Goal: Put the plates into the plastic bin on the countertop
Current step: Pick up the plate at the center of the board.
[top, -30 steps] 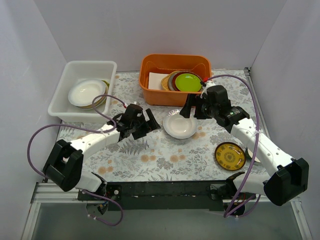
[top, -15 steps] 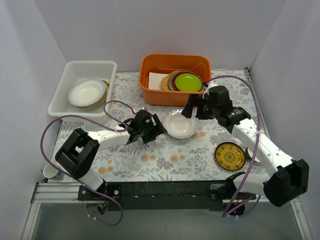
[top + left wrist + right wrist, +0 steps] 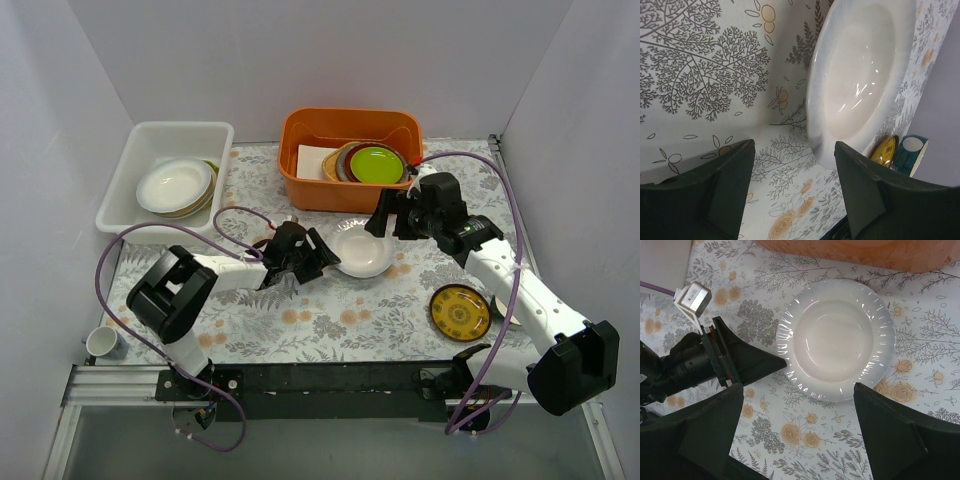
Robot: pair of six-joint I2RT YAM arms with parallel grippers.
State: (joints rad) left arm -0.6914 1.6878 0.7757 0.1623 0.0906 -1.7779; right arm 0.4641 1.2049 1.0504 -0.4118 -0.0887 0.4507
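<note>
Left fingers [image 3: 715, 195] parted at rim of glossy white fluted plate [image 3: 837, 347], right fingers [image 3: 890, 440] spread (overhead)

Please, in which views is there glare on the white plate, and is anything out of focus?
Right wrist view: sharp, with small glints around the rim of the round glossy white plate. Left wrist view: soft highlights in its bowl, and the near black fingers look blurred. Top view: evenly lit.

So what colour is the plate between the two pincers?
The plate is plain white with a ribbed rim, clearest in the right wrist view.
</note>
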